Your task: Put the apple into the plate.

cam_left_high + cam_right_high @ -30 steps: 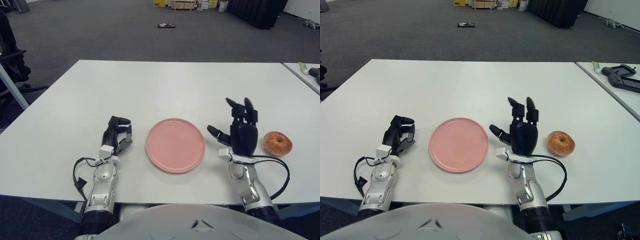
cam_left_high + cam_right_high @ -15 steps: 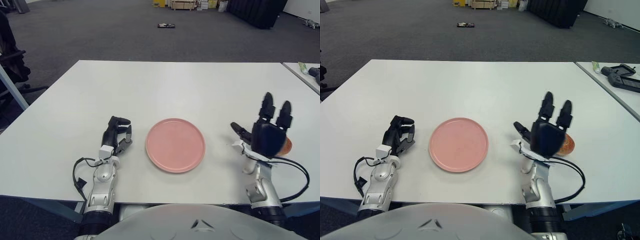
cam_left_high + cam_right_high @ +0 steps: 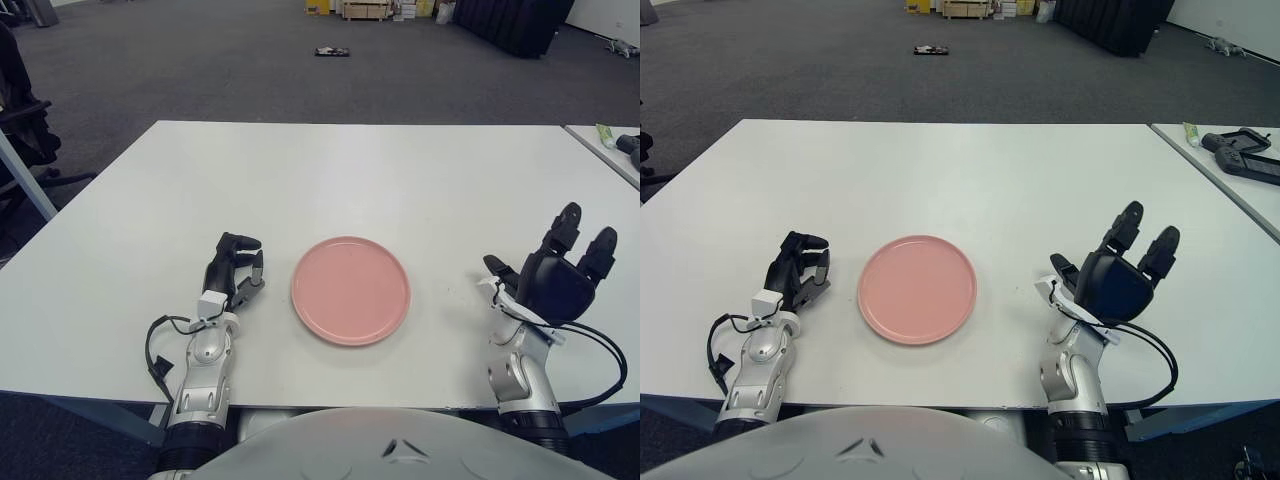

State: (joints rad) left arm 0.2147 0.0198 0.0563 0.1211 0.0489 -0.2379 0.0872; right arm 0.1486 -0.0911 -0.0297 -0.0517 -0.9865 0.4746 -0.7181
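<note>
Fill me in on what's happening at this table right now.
The right hand is raised over the spot to the right of the pink plate, fingers spread, and it covers the apple, which shows in neither view. Whether it touches the apple can't be told. The plate holds nothing yet. The left hand shows to the left of the plate, fingers curled, idle.

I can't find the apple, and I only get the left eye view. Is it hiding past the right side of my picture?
Observer: No. The right eye view shows more white table beyond the right hand, and no apple lies there.
Operator: What's the black thing cut off at my top right corner?
Observer: The right eye view shows more of it: a black controller-like device on the neighbouring table, beside a small tube.
</note>
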